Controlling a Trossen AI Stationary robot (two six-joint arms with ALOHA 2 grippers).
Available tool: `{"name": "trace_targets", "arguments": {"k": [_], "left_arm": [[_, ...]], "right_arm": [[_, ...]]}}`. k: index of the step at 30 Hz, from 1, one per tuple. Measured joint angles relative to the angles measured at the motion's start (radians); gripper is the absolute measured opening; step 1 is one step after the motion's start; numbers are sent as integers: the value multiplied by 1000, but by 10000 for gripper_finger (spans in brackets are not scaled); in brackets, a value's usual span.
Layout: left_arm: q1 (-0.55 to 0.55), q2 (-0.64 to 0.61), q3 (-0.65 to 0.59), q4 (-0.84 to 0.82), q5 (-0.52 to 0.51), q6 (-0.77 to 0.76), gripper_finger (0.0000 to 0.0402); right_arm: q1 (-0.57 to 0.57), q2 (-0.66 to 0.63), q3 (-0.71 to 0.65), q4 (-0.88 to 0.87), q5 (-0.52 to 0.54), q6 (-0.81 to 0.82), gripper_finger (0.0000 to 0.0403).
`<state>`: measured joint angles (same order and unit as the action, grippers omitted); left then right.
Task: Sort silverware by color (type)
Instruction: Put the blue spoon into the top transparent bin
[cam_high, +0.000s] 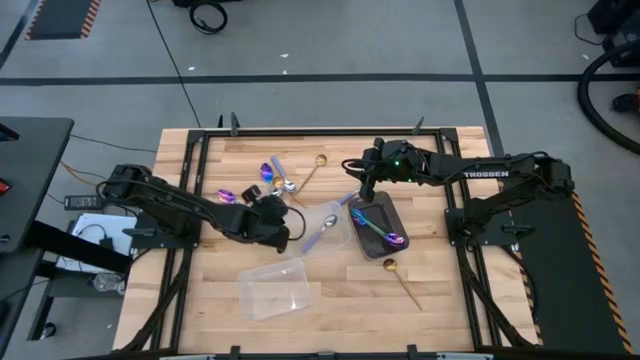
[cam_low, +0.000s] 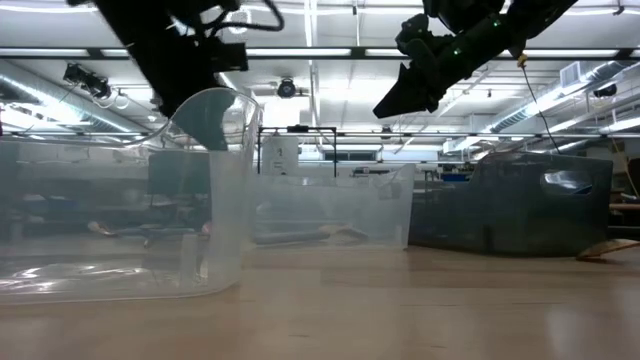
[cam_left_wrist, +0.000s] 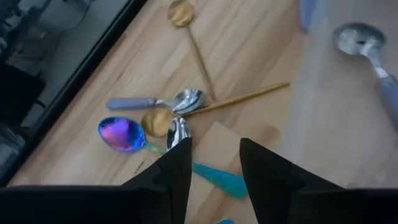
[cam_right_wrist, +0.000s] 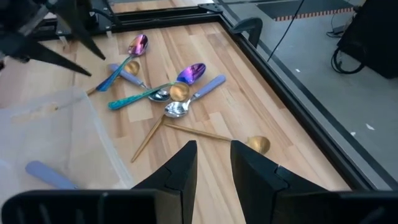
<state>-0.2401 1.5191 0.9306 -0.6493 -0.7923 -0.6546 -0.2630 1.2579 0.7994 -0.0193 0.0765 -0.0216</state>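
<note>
A cluster of silverware (cam_high: 280, 182) lies on the wood toward the far edge: iridescent spoons (cam_right_wrist: 191, 73) (cam_left_wrist: 121, 134), a silver spoon (cam_left_wrist: 186, 99) and gold spoons (cam_right_wrist: 257, 144) crossing one another. My left gripper (cam_left_wrist: 214, 165) hangs open just on the near side of this cluster (cam_high: 278, 208). My right gripper (cam_right_wrist: 212, 163) is open and empty, raised over the far end of the dark tray (cam_high: 378, 232), where an iridescent spoon (cam_high: 385, 232) lies. A lavender-handled silver spoon (cam_high: 322, 228) lies in a clear container. One gold spoon (cam_high: 402, 280) rests alone on the near right of the wood.
Two clear plastic containers stand mid-table, one (cam_high: 318, 228) beside the tray and one (cam_high: 275, 290) nearer the front edge. A black metal frame (cam_high: 300, 132) runs round the table's far side. Bare wood lies on the near left.
</note>
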Motion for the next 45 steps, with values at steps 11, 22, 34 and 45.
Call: {"name": "trace_targets", "arguments": {"k": [11,22,34,45], "left_arm": [[59,-262,-233,140,10,-118,142],[308,-276,-335,154,317,-36,142],[511,-203,-336,221,583,251,142],[511,-50,-330,249,631,299,142]], "right_arm": [[5,0,-1,29,0,3,107],[6,0,-1,34,0,2,107],[6,0,-1,46,-1,0,107],[6,0,-1,41,-1,-3,107]]}}
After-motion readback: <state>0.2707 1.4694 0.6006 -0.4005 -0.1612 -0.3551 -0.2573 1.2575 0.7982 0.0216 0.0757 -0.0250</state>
